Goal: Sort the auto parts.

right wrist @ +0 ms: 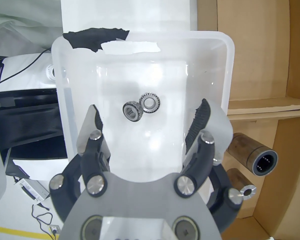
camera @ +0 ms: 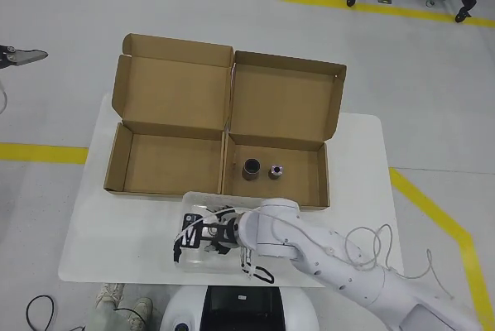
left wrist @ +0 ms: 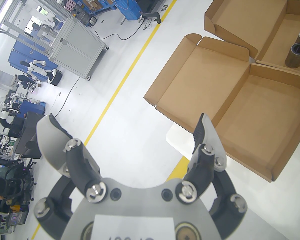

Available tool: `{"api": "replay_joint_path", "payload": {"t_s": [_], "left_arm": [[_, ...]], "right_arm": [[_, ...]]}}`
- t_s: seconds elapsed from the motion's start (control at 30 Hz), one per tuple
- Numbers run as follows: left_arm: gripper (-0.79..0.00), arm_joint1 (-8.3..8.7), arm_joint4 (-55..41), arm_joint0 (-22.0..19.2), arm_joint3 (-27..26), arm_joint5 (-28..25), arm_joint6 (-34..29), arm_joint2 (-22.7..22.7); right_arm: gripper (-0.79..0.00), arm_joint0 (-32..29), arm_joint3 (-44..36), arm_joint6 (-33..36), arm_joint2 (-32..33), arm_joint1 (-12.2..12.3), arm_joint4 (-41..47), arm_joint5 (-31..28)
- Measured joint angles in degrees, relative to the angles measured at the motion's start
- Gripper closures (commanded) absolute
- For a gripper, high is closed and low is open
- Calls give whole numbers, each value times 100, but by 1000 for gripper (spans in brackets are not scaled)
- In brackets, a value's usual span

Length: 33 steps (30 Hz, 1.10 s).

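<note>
Two small steel roller bearings (right wrist: 133,111) lie touching, mid-floor of the clear plastic tub (right wrist: 228,58) at the white table's (camera: 363,141) near edge, and the right gripper (right wrist: 149,107) hangs above with jaws spread wide, so it's the pick step, I reckon: drop straight, pinch just one.

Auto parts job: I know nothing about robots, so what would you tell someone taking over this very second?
Left gripper: open, holding nothing, out over the floor beside the table.
Right gripper: open, holding nothing, above the clear bin.
Done: two metal cylinders stand in one cardboard box.
Left: two bearings lie together in the clear bin, probably bound for the other cardboard box.
</note>
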Motion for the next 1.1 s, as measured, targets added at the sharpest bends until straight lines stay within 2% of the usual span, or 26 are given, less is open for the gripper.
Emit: {"api": "replay_joint_path", "payload": {"t_s": [0.27, 0.53, 0.8, 1.1], "left_arm": [[-785, 0, 0, 0, 0, 0, 0, 0], [-785, 0, 0, 0, 0, 0, 0, 0], [-785, 0, 0, 0, 0, 0, 0, 0], [-785, 0, 0, 0, 0, 0, 0, 0]], "right_arm": [[-443, -384, 189, -372, 159, 121, -216, -151], [-437, -526, 393, -523, 126, 114, -293, -132], [-332, -548, 687, -749, 43, 55, -434, -72], [-308, -513, 865, -594, -78, -42, -588, 146]]}}
